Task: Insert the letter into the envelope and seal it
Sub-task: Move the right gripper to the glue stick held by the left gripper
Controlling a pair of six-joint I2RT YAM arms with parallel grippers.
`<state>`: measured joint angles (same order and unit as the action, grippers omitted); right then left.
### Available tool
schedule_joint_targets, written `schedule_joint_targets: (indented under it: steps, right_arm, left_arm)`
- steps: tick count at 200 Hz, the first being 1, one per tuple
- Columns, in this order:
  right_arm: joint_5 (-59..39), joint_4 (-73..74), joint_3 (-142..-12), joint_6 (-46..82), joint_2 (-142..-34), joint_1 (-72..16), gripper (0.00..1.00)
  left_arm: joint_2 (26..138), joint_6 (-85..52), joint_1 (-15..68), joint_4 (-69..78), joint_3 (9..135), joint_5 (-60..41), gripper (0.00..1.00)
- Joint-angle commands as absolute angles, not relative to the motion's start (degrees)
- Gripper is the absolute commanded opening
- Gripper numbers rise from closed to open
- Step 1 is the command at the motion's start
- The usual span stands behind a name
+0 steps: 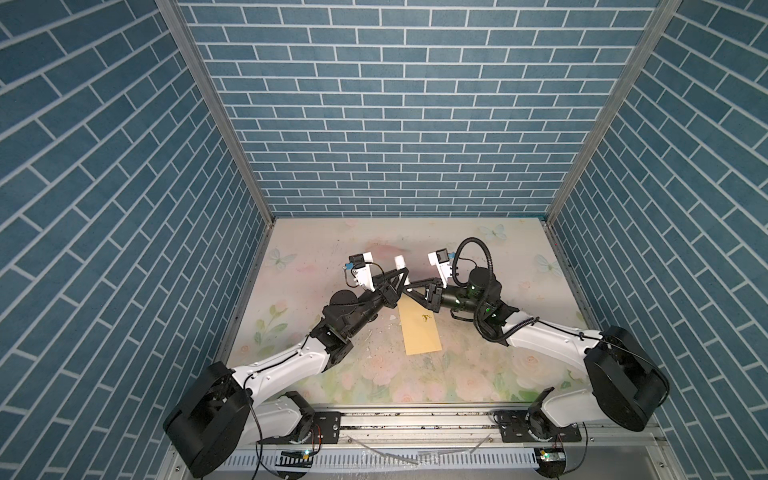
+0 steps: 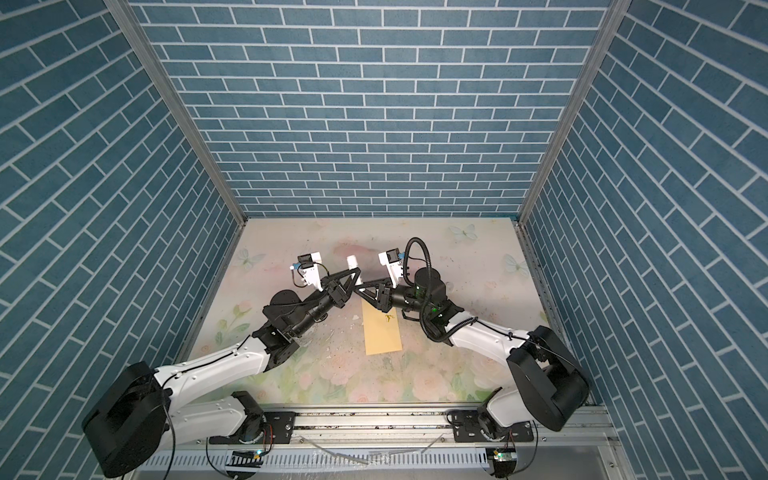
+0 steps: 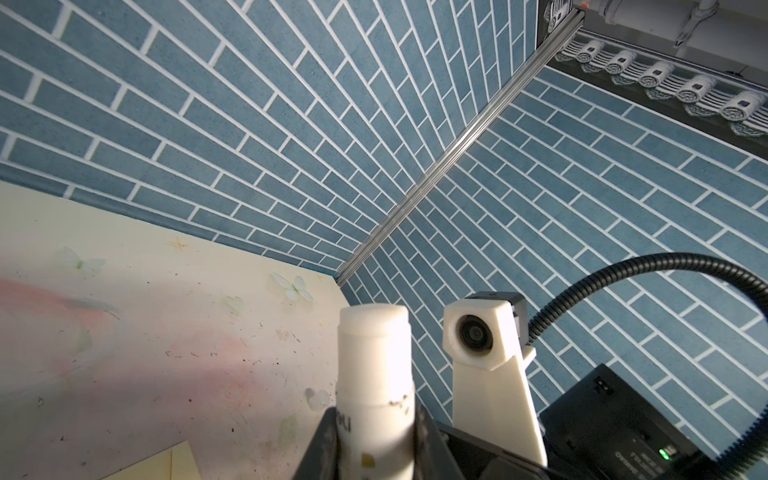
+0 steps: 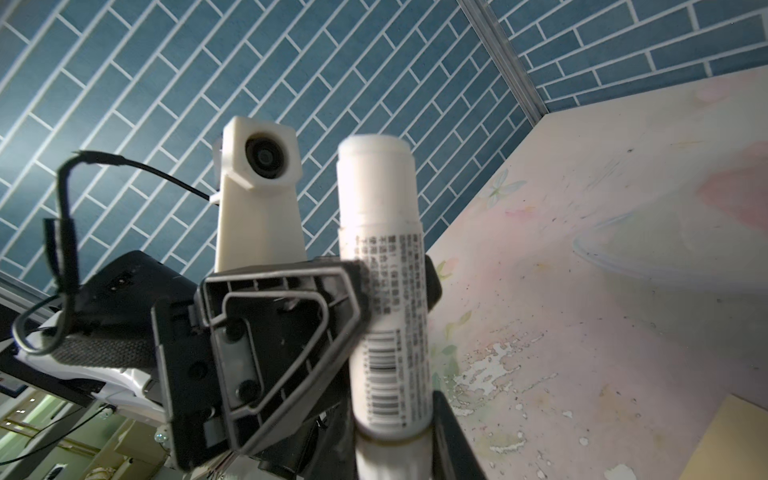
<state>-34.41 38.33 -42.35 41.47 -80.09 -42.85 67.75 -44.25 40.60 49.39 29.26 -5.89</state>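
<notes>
The yellow envelope (image 1: 419, 332) (image 2: 382, 332) lies flat on the floral table, mid-centre, with a small dark mark on its face. Corners of the envelope show in the wrist views (image 3: 166, 465) (image 4: 731, 440). The letter is out of view. Above the envelope's far end both grippers meet on a white glue stick (image 1: 400, 262) (image 2: 352, 262) (image 3: 375, 374) (image 4: 382, 291), held upright. My left gripper (image 1: 405, 279) (image 3: 376, 449) is shut round the stick's body. My right gripper (image 1: 408, 291) (image 4: 390, 457) is shut on the stick's lower end, just below the left one.
Blue brick-pattern walls (image 1: 407, 124) enclose the table on three sides. The tabletop (image 1: 519, 270) carries scuffs and small flakes beside the envelope. A metal rail (image 1: 415, 419) runs along the front edge, with both arm bases on it.
</notes>
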Motion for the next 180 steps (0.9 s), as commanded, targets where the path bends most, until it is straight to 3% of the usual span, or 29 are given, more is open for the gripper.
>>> schedule_joint_targets:
  steps: [1, 43, 125, 145, 180]
  right_arm:
    - [-19.37, 20.34, -47.63, 33.22, -75.97, -42.64, 0.0]
    - [0.96, 2.96, -54.98, 24.53, -75.3, -46.87, 0.0]
    - [36.14, -1.82, -63.45, 10.41, -81.86, -60.75, 0.0]
    - [39.11, -1.47, -64.67, 8.35, -83.79, -62.57, 0.0]
    - [35.68, 0.68, -63.24, 9.1, -82.65, -62.56, 0.0]
  left_arm:
    - [65.41, -37.82, 41.04, 43.99, 29.26, -4.48, 0.0]
    - [65.47, -34.72, 42.43, 40.34, 30.29, -2.42, 0.0]
    - [69.5, -35.23, 43.86, 42.39, 31.01, -1.52, 0.0]
    - [70.14, -35.59, 43.86, 43.28, 30.94, -1.67, 0.0]
    - [69.82, -35.58, 43.86, 43.43, 30.59, -1.68, 0.0]
